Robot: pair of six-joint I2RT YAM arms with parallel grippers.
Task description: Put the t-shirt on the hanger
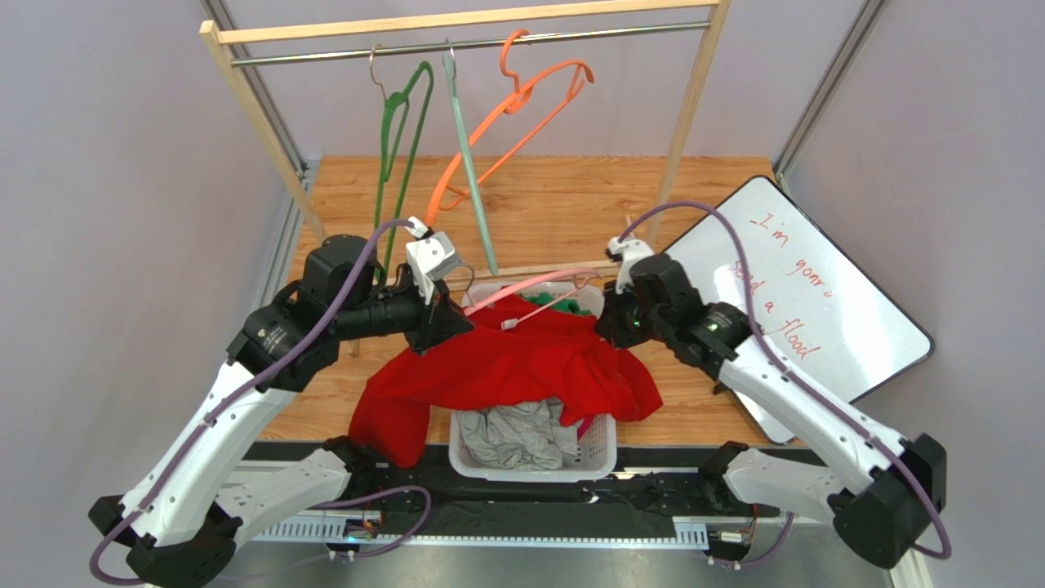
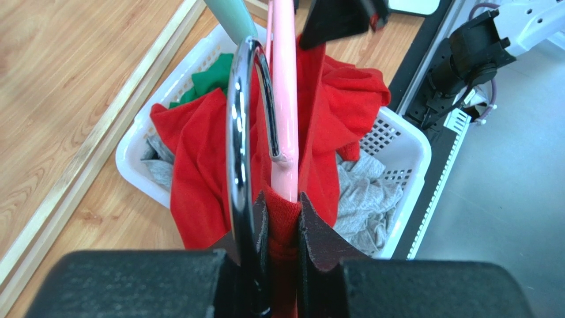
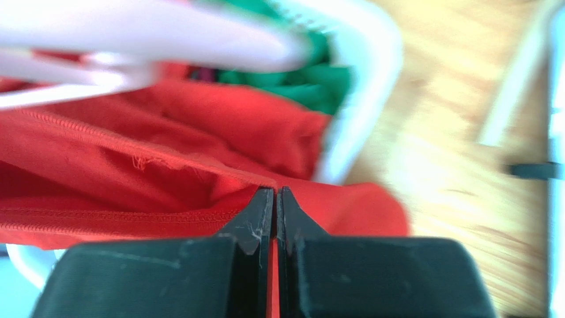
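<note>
Over the white plastic laundry basket (image 1: 597, 451) hangs the bright red cloth t-shirt (image 1: 515, 368), plain and unprinted. It is crumpled and sagging, stretched between the two arms. Its folds spill over the basket's right rim, and a long flap droops off the basket's left side towards the wooden surface (image 1: 552, 208).

The left pincer (image 1: 451, 325), above the basket's far left corner, is pressed together on a bunch of the red cloth. The thin pale pink plastic hanger (image 2: 285, 99) runs straight into that same pinch. Its shiny metal hook (image 2: 239, 132) curves past the outside of one finger. I cannot tell whether the plastic itself is gripped.

The right pincer (image 1: 605, 325), above the basket's far right corner, is squeezed tight on a stitched edge of the t-shirt. The hanger spans the gap between the two pincers, above the basket's far edge.

Inside the basket a rumpled grey garment (image 1: 521, 435) lies under the red cloth. A small green garment (image 1: 567, 306) sits at its far side.
</note>
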